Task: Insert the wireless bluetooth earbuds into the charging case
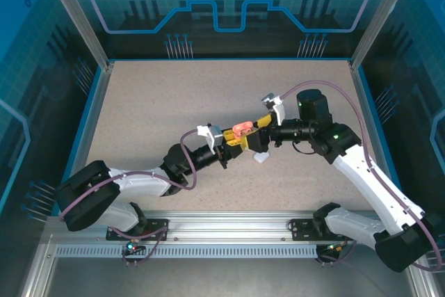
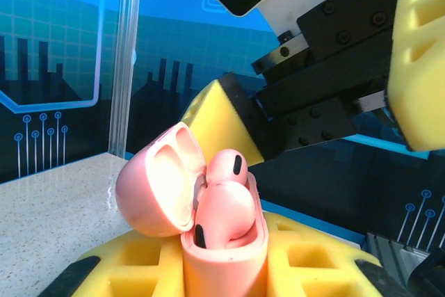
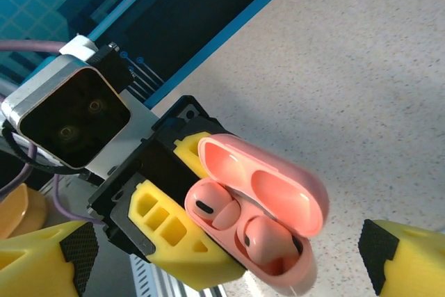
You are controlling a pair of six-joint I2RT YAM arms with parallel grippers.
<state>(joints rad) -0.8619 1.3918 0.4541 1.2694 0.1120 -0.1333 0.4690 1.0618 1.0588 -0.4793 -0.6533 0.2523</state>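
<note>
A salmon-pink charging case (image 3: 278,193) is held off the table with its lid hinged open, my left gripper (image 2: 222,276) shut on its lower body between yellow fingers (image 3: 170,231). Two salmon-pink earbuds sit in its wells, one (image 3: 212,206) nearer the left gripper and one (image 3: 268,241) beside it; in the left wrist view they stand one (image 2: 228,166) behind the other (image 2: 222,217). My right gripper (image 3: 226,259) is open wide just in front of the case, its fingers (image 3: 403,252) either side and apart from it. From above, both grippers (image 1: 234,142) (image 1: 259,130) meet at the case (image 1: 243,129).
A small white object (image 1: 261,158) lies on the speckled table (image 1: 174,102) just below the right gripper. Blue walls and metal posts (image 1: 76,15) ring the table; a slotted rail (image 1: 222,241) runs along the near edge.
</note>
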